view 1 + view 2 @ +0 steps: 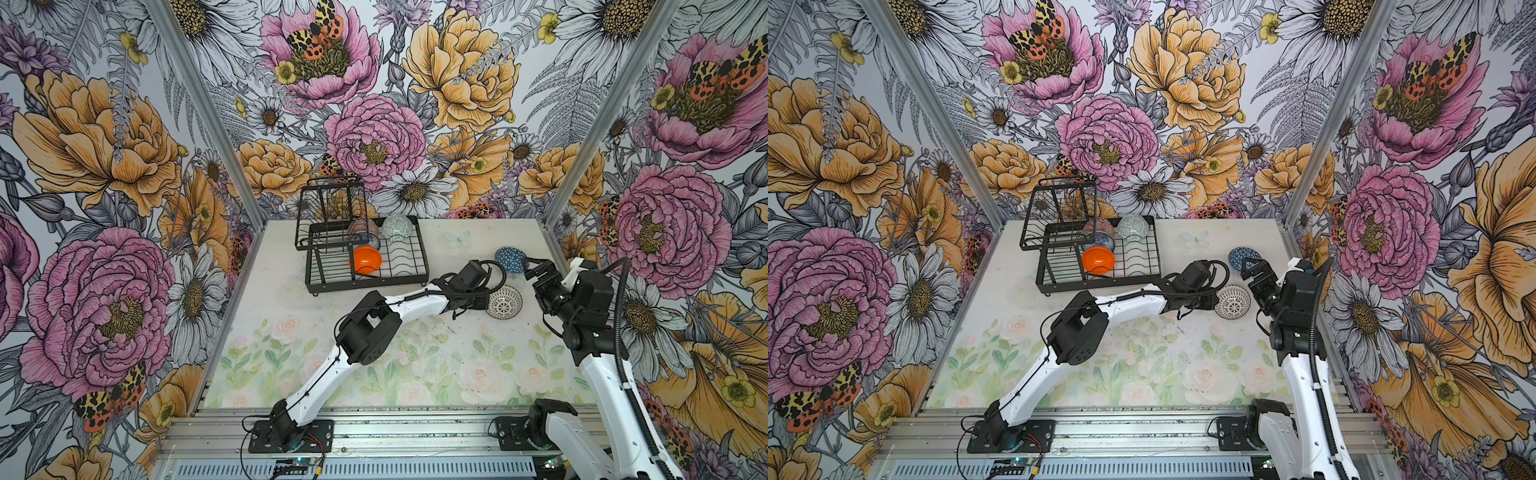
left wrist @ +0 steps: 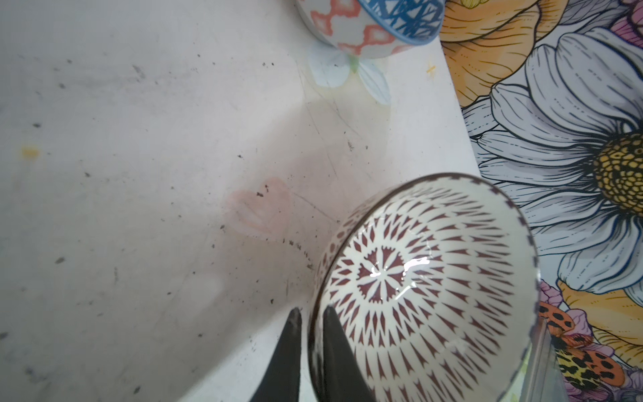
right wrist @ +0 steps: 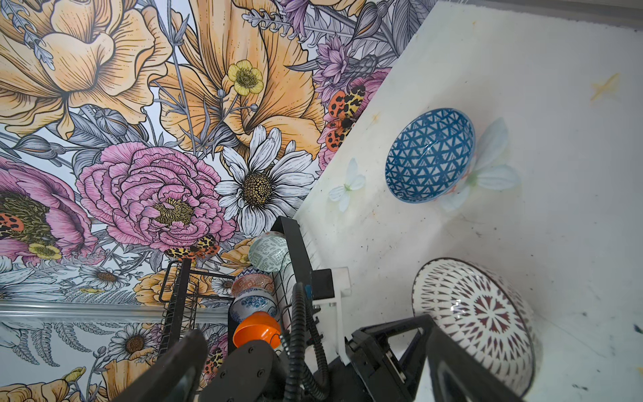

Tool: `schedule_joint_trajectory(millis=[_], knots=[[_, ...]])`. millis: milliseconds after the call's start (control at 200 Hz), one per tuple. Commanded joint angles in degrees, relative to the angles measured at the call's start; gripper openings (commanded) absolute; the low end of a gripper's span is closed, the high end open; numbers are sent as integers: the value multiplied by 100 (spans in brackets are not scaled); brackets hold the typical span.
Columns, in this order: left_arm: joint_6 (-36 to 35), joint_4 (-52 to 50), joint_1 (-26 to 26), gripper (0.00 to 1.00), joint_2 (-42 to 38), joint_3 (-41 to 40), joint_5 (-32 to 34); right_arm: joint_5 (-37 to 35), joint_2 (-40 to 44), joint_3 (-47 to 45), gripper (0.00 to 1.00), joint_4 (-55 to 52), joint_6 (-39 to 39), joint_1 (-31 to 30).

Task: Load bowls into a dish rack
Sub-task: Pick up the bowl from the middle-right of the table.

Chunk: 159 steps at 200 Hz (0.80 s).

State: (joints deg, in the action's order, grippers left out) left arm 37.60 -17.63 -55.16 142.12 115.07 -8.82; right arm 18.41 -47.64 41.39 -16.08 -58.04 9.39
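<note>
Pickup in hand: lattice bowl gripped, four bowls racked, two to go.
Nearest you, the left pincer [image 2: 309,323] is pressed almost together on the rim of the maroon-and-white lattice-patterned round bowl [image 1: 504,302], one finger inside and one outside. The bowl is tilted over the pale flower-printed tabletop [image 1: 415,365]; whether it is clear of it, you cannot tell. Just beyond, the right pincer [image 1: 531,268] is spread wide and empty, beside the dark blue geometric-patterned bowl [image 1: 510,259]. Farthest, the black wire dish rack [image 1: 368,283] holds four bowls on edge. Next, by my reckoning, you lift, carry across to a free slot, and avoid knocking the glossy orange bowl [image 1: 365,259].
</note>
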Motion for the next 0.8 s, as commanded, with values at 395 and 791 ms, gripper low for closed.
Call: schedule_joint_trajectory(millis=[395,791], knots=[[-11,390,-14,0,-518,-726,338,306,20,-13,99,54,-100,124],[-159,1587,244,0,-2252,-2533,1310,683,-89,350,99,330,-372,73]])
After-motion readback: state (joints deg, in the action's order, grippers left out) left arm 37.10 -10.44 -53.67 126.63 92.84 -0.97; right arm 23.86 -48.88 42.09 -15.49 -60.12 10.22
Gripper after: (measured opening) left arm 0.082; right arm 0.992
